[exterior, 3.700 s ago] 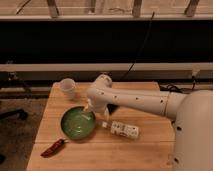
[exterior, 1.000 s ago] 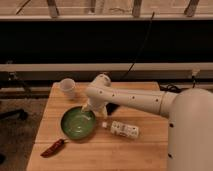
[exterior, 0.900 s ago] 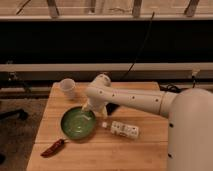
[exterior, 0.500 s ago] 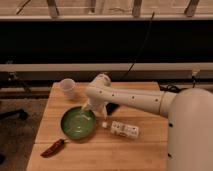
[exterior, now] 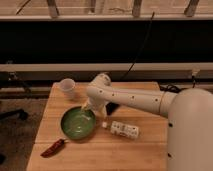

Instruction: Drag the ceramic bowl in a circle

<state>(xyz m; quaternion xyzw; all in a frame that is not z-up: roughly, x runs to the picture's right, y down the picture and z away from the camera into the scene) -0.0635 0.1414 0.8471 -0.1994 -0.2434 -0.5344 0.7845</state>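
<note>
The green ceramic bowl [exterior: 77,122] sits on the wooden table [exterior: 140,145] at the left of middle. My white arm reaches in from the right and bends down over it. My gripper [exterior: 89,108] is at the bowl's far right rim, touching or just inside it.
A white cup [exterior: 67,88] stands at the table's back left. A red chili pepper [exterior: 52,148] lies at the front left. A small white bottle [exterior: 123,130] lies right of the bowl. A dark object [exterior: 111,108] lies behind the arm. A black wall runs behind the table.
My gripper has shifted slightly; the bowl sits in the same place as 3.7 s ago. Little change over the last second.
</note>
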